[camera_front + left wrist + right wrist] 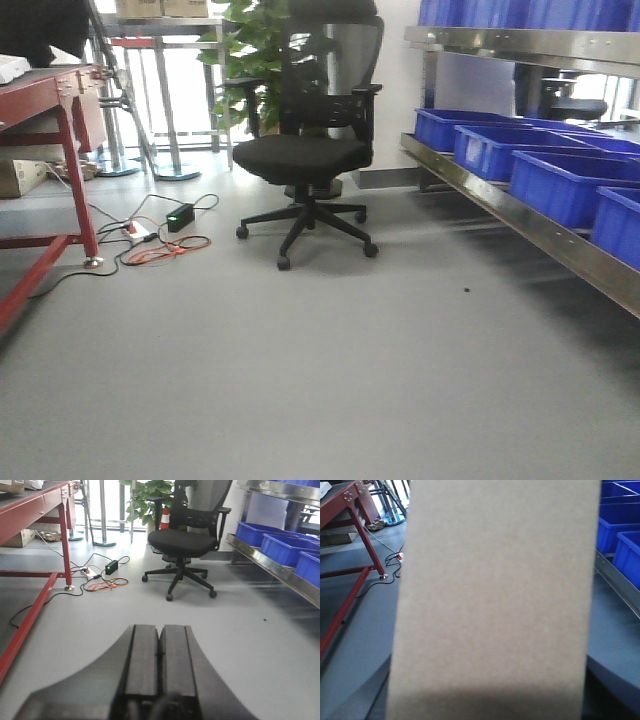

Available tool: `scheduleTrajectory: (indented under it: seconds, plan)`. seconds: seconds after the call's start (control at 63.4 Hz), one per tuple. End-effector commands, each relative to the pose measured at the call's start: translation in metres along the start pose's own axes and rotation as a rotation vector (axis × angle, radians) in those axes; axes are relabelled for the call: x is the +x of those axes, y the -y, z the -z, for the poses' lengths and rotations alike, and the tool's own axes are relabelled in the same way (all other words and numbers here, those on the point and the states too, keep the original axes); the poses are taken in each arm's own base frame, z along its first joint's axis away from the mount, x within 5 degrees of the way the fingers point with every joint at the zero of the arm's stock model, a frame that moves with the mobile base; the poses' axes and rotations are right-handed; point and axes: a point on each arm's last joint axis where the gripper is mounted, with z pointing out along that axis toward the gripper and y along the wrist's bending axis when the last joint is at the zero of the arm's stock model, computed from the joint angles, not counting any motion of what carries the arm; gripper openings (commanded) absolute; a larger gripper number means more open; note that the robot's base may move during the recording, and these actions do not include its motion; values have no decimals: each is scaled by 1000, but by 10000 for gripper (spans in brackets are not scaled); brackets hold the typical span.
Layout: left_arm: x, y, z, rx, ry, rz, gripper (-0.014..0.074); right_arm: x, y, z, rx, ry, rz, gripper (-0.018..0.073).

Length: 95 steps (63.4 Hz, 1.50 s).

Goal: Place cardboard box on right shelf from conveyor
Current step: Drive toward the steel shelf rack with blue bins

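Note:
The cardboard box (pixel 495 595) is a plain tan carton that fills most of the right wrist view, held upright above the grey floor. My right gripper (pixel 485 702) is shut on it, and only dark finger edges (pixel 362 700) show at its lower sides. My left gripper (pixel 160 636) is shut with nothing in it, its pads pressed together over bare floor. The right shelf (pixel 520 215) is a shiny steel run along the right side, with its lip also in the left wrist view (pixel 272 570). The conveyor is out of view.
Blue plastic bins (pixel 560 180) line the steel shelf. A black office chair (pixel 310 150) stands ahead at centre, with a plant (pixel 255 50) behind it. A red-framed table (pixel 60 100) stands at the left. Cables and a power strip (pixel 160 235) lie beside its leg.

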Motion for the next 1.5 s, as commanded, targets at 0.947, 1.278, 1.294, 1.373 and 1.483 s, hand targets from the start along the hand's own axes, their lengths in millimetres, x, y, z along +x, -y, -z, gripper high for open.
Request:
scheduleTrajectory:
  seconds: [0.947,1.278,1.294,1.373,1.483]
  plan:
    - [-9,0,2,2,96,10,-119,-16,-4,2,-29,104,22,217]
    - [-9,0,2,2,96,10,-119,-16,-4,2,-29,104,22,217]
    - [-9,0,2,2,96,10,-119,-16,-4,2,-29,104,22,217]
    - [-9,0,2,2,96,10,-119,-16,-4,2,-29,104,22,217]
    - [-9,0,2,2,96,10,-119,-16,-4,2,-29,104,22,217]
